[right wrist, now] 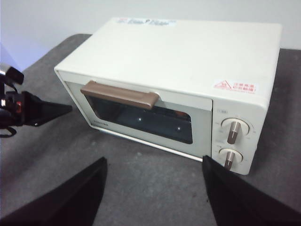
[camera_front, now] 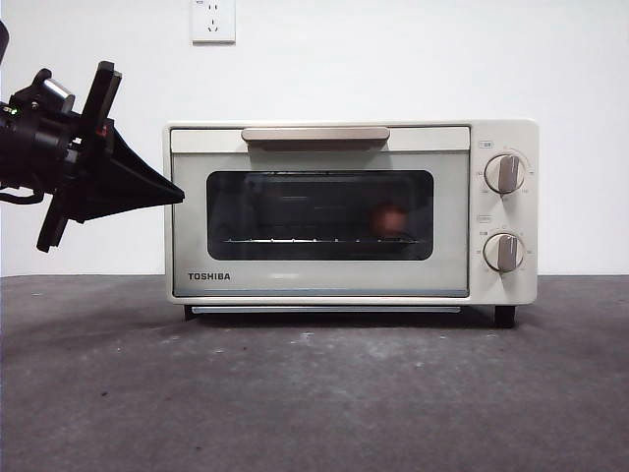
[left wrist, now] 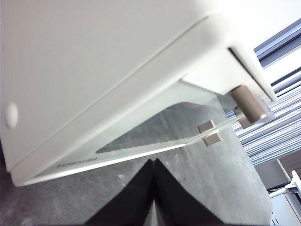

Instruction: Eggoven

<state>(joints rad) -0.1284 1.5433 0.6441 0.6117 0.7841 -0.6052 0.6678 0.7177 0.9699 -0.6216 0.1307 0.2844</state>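
Note:
The cream TOSHIBA oven point(camera_front: 324, 286) stands on the table with its door closed. The reddish-brown egg point(camera_front: 391, 218) lies on the rack inside, dim behind the dark window toward the right. My left gripper point(camera_front: 179, 195) is shut and empty, its tip just off the oven's left front corner at window height. In the left wrist view its jaws point(left wrist: 153, 162) meet in a point near the oven point(left wrist: 94, 70). My right gripper point(right wrist: 154, 188) is open and empty, held above and in front of the oven point(right wrist: 188, 52), and it is out of the front view.
The bar handle point(camera_front: 314, 134) runs along the door's top, and two dials point(camera_front: 504, 173) point(camera_front: 503, 252) sit on the right panel. A wall socket point(camera_front: 213, 20) is above the oven. Dark grey table point(camera_front: 314, 393) stretches in front of it.

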